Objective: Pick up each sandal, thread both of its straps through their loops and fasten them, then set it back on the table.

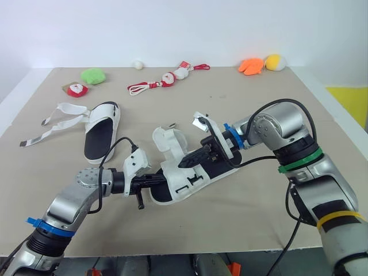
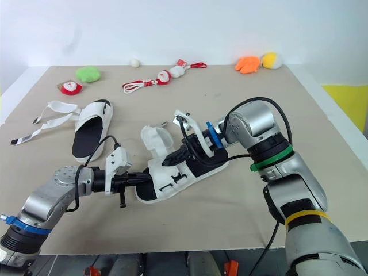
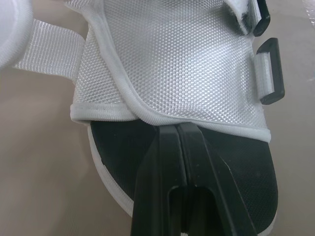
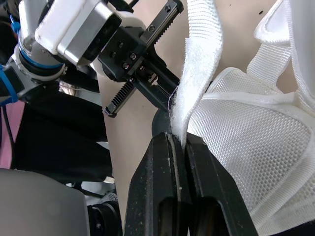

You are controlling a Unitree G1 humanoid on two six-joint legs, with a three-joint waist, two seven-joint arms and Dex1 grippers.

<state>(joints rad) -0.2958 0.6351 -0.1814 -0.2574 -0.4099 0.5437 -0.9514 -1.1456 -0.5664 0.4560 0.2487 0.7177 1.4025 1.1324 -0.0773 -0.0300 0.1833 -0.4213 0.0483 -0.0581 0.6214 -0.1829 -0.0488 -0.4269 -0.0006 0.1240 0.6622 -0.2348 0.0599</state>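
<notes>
Beige table (image 1: 247, 224) against a white wall (image 1: 172, 29), with small toys (image 1: 252, 66) along the far edge. The working sandal (image 1: 171, 172) lies near centre. The second sandal (image 1: 102, 129) sits far left with its straps loose. Your right gripper (image 4: 181, 140) is pinched tight on a white strap (image 4: 199, 64), lifted above the mesh upper. Your left gripper (image 3: 178, 129) has its fingers closed together, tips at the black footbed just under the mesh hem; you can't tell whether they pinch anything. Expect a light sandal with a fairly stiff sole, floppy mesh and webbing, and a fuzzy strap face that isn't slippery. Judgement: hold the strap close to its tip so it feeds straight into the black loop (image 3: 272, 71), and steady the sandal by the sole edge, not the mesh.
</notes>
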